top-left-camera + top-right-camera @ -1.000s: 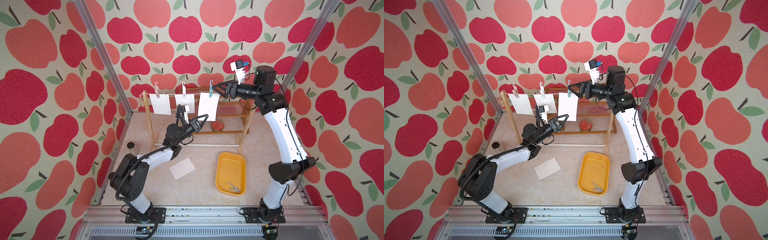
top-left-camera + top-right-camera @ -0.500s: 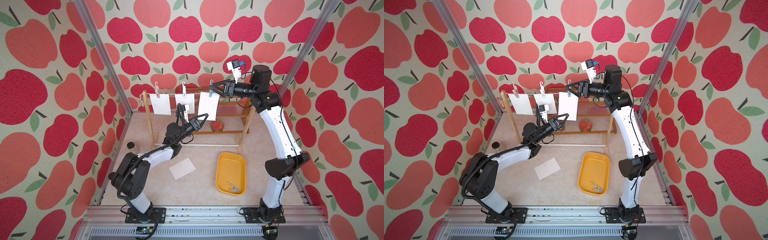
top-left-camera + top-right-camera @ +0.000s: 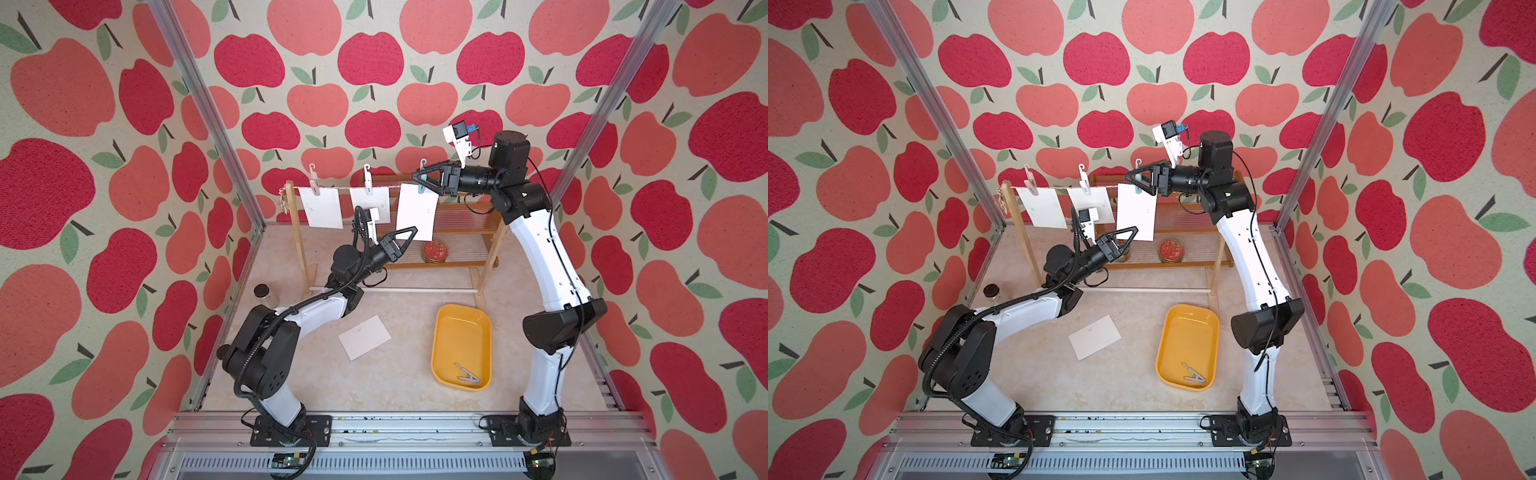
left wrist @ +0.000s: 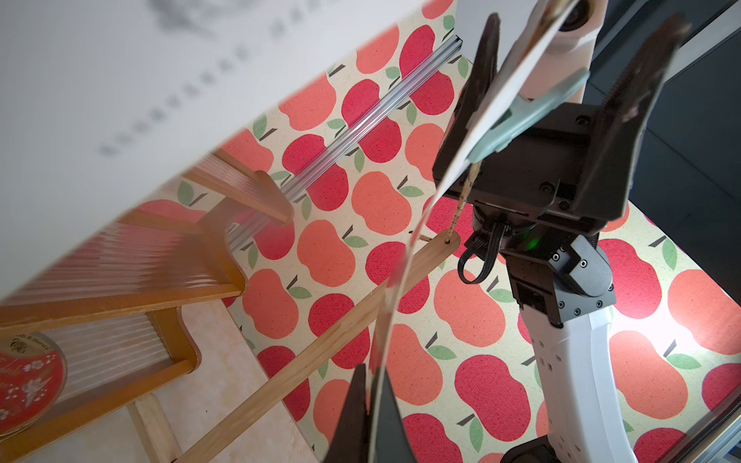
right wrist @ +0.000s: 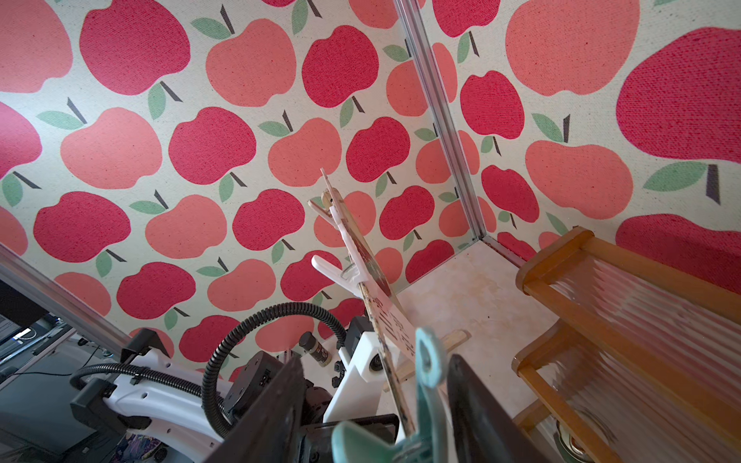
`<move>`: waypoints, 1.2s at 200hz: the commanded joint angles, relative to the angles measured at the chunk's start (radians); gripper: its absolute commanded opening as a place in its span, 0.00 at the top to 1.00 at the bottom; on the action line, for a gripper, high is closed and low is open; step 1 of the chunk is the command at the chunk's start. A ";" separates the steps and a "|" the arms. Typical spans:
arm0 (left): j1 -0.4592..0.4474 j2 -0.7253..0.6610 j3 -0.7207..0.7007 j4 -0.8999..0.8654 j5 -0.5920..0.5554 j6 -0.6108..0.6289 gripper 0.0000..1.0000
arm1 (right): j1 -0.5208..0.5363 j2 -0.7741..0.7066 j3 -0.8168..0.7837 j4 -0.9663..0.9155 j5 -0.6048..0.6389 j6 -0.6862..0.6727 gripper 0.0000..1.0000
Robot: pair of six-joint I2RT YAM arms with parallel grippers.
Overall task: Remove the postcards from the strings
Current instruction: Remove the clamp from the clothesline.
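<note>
Left hand point(image 3: 411, 231) tight on the bottom edge of the postcard point(image 3: 417, 212), right hand point(image 3: 417, 178) part-open astride its teal peg point(image 5: 430, 356) above

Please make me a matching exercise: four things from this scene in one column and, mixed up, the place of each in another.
1. loose postcard
2. metal clip
3. red tin
4. teal peg

A. in the yellow tray
B. on the string
C. on the wooden shelf
D. flat on the tabletop

Pairs: 1-D, 2-A, 3-C, 4-B.

One postcard point(image 4: 120, 100) looms blurred and cut off.
</note>
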 commanded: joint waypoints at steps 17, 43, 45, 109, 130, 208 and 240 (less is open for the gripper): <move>0.008 0.020 0.028 0.060 0.018 -0.023 1.00 | 0.013 -0.002 0.002 0.042 -0.026 0.005 0.44; 0.009 0.022 0.030 0.063 0.018 -0.028 1.00 | 0.013 0.000 0.001 0.042 -0.027 0.005 0.47; 0.008 0.023 0.030 0.062 0.018 -0.029 1.00 | 0.014 -0.001 0.001 0.042 -0.027 0.004 0.47; 0.014 0.034 0.035 0.088 0.035 -0.057 1.00 | 0.015 0.007 0.001 0.052 -0.032 0.007 0.51; 0.018 0.039 0.037 0.100 0.039 -0.075 1.00 | 0.015 0.007 0.003 0.049 -0.034 0.004 0.51; 0.023 0.057 0.048 0.130 0.047 -0.121 1.00 | 0.017 0.005 0.007 0.043 -0.022 -0.005 0.60; 0.022 0.063 0.052 0.124 0.053 -0.134 1.00 | 0.021 0.007 0.006 0.037 -0.010 -0.013 0.60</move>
